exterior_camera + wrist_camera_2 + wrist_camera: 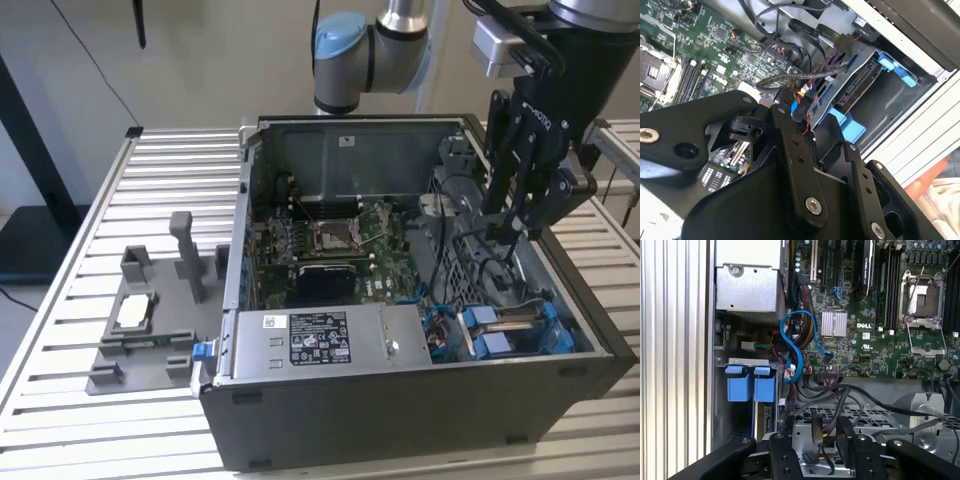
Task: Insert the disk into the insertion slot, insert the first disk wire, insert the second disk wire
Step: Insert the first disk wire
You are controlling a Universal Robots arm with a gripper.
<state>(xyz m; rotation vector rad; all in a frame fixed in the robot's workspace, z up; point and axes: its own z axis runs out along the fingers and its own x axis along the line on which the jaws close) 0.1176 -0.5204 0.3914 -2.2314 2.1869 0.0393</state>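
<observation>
gripper (pixel 830 429) jaws apart, nothing held between them (pixel 845 432). disk (pixel 860 85) sits edge-on in insertion slot (pixel 892 102), blue caddy frame (pixel 895 70) around it; label concealed.

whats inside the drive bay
The disk in its blue caddy sits in the insertion slot. Its connector edge shows, and most of its body is hidden within.

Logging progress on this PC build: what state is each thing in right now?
case, open, side panel off
disk, sitting in the slot, no wire visibly plugged in
gripper, up at the top of the case, above loose cables
</observation>
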